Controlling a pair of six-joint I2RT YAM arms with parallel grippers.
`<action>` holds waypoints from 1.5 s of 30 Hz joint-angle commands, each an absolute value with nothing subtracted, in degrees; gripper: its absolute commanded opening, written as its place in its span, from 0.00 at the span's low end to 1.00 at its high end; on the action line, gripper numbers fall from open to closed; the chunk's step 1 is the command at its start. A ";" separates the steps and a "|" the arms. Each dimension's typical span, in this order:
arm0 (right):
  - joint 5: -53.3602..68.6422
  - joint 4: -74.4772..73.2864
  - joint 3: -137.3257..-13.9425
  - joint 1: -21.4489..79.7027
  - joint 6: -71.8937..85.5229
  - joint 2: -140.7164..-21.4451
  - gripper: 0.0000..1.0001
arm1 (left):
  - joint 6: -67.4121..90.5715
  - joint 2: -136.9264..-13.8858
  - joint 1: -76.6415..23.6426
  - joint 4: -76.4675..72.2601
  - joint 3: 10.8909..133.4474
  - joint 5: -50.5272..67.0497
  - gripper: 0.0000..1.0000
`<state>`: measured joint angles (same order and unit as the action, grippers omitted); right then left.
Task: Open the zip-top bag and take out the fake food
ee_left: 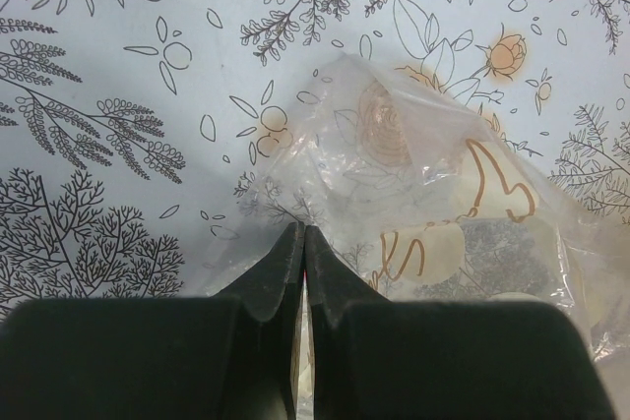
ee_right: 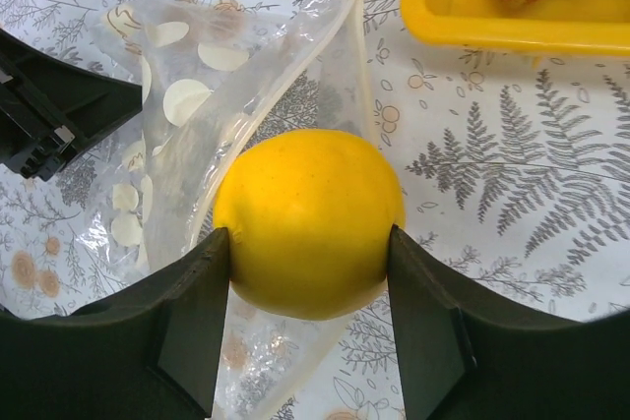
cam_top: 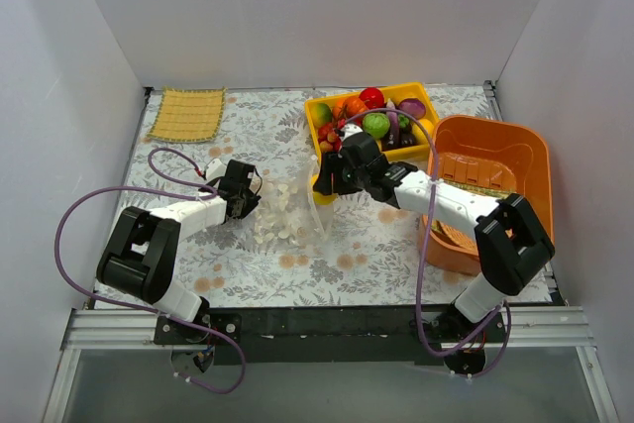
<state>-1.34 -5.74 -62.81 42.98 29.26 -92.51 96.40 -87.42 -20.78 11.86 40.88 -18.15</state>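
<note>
1. Left gripper [ee_left: 302,243]: jaws pinched together on the zip-top bag [ee_left: 423,174] edge.
2. Right gripper [ee_right: 310,243]: clamped on round yellow fake food [ee_right: 305,189] at the bag's mouth.
3. Bag: lay on table [cam_top: 376,264], between the grippers.

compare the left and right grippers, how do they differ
The left gripper is pinched almost closed on thin bag plastic; the right gripper is spread wide around a round yellow fruit. The left holds the bag's left side, the right is at its right side, near the yellow tray. Both are clamping something.
</note>
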 commanded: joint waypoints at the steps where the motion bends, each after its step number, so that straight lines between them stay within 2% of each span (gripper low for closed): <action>1: -3.69 -7.99 -62.40 41.66 26.81 -87.55 0.25 | 95.54 -87.28 -20.39 16.00 40.69 -20.13 0.00; 8: -5.01 -10.37 -62.58 38.59 25.05 -84.11 0.25 | 95.45 -86.92 -20.39 16.00 40.87 -19.95 0.00; 17: -3.96 -13.88 -72.59 27.96 20.66 -84.99 0.25 | 94.66 -86.05 -20.48 15.73 40.43 -17.85 0.00; 21: -3.61 -14.41 -79.18 21.11 18.73 -89.19 0.25 | 93.87 -84.20 -20.39 15.73 40.25 -16.96 0.00; 29: -9.47 -16.96 -92.80 16.18 16.70 -99.31 0.25 | 92.73 -81.74 -20.39 15.82 39.99 -14.68 0.00; 36: -18.19 -21.09 -97.56 14.68 15.29 -108.27 0.23 | 91.94 -79.63 -20.39 15.38 40.25 -13.10 0.00; 45: -20.74 -22.50 -96.15 13.18 15.82 -111.18 0.22 | 91.06 -79.37 -20.39 15.03 41.22 -12.31 0.00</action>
<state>-16.97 -22.46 -94.72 13.32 16.27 -111.42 92.14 -81.25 -20.73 15.00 40.16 -12.86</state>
